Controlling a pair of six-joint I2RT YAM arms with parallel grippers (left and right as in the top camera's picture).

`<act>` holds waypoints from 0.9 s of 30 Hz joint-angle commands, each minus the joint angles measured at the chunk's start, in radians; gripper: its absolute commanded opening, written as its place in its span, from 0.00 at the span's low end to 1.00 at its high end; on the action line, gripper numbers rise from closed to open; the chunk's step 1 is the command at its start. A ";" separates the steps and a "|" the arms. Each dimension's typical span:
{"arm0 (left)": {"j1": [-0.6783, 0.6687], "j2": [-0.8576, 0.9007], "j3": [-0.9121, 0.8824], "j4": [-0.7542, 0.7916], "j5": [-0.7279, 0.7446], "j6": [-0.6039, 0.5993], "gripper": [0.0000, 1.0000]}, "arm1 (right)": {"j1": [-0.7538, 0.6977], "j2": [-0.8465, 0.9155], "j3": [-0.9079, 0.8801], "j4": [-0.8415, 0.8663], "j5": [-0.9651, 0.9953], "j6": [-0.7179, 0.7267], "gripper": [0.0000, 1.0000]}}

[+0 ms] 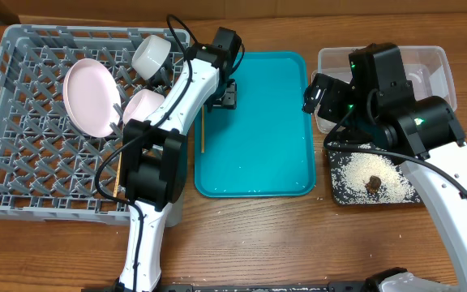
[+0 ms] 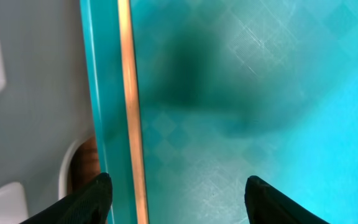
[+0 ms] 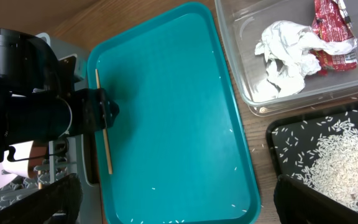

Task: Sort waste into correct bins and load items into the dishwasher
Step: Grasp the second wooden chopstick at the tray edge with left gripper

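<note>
Dish rack point(image 1: 6, 49): at the left of the counter point(image 1: 298, 243); holds a round pale plate point(image 1: 90, 97) tilted on edge, a white bowl point(image 1: 152, 55) on its side and a second pale bowl point(image 1: 143, 105).
Teal tray point(image 1: 258, 146): one wooden chopstick point(image 2: 132, 106) along its left rim, plus a few stray grains.
Clear tub point(image 3: 241, 74): crumpled white paper point(image 3: 284, 56) and a red wrapper point(image 3: 333, 28).
Black tray point(image 3: 284, 143): rice grains point(image 3: 337, 155) with a brown lump point(image 1: 374, 182).
Left gripper point(image 2: 185, 199): fingers apart over the chopstick, which is nearer the left finger.
Right gripper point(image 3: 188, 202): fingers wide apart, holding nothing.
</note>
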 commanded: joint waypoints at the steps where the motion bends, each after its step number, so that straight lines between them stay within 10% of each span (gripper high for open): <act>1: 0.012 0.011 -0.009 0.010 -0.024 -0.018 0.70 | -0.003 -0.002 -0.003 0.004 0.006 -0.001 1.00; 21: 0.013 0.095 -0.023 0.039 -0.003 -0.018 0.71 | -0.003 -0.002 -0.003 0.004 0.006 -0.001 1.00; 27: 0.011 0.114 -0.023 0.039 0.008 -0.018 0.27 | -0.003 -0.002 -0.003 0.004 0.006 -0.001 1.00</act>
